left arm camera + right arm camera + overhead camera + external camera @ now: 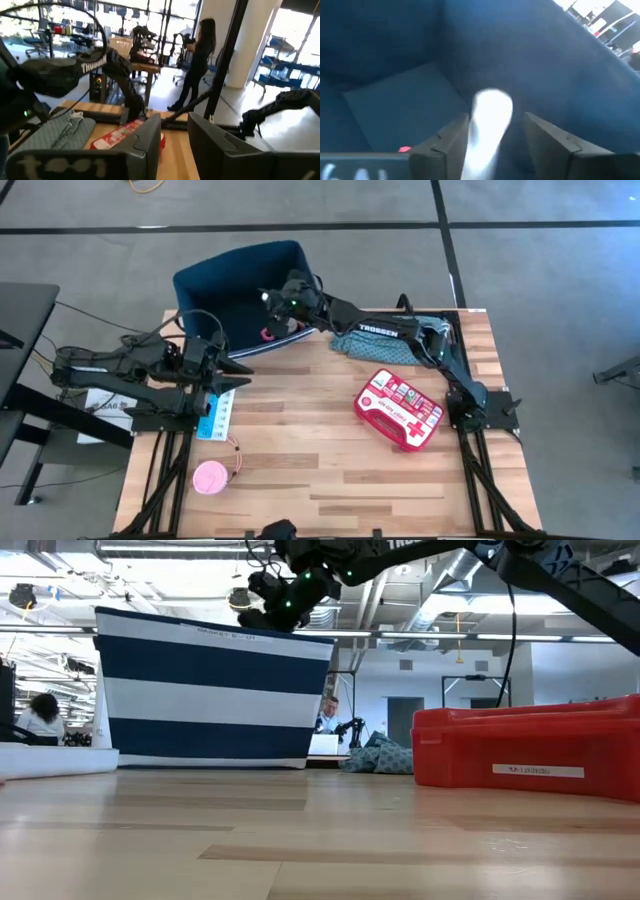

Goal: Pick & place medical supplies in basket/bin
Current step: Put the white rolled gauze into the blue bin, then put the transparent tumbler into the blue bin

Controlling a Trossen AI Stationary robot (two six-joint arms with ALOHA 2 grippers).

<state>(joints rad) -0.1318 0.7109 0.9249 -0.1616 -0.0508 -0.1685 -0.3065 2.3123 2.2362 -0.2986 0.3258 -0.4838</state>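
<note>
While the right gripper (272, 302) hangs over the large dark navy soft-sided bin (215, 285) at the table's (330, 450) 11 o'clock corner, its fingers (547, 137) stand apart with a blurred white tube-shaped item (487, 125) between them; whether it is still gripped cannot be told. A pink object (267, 335) lies inside the bin. The left gripper (240, 375) hovers at 9 o'clock, partly open and holding nothing, above a light-blue flat box (214, 418). A pink round tub (210, 478) sits at 7 o'clock. A red first-aid pouch with a red cross on a white label (398, 409) lies at 3 o'clock, beside a teal patterned cloth (385, 342) at 1 o'clock.
</note>
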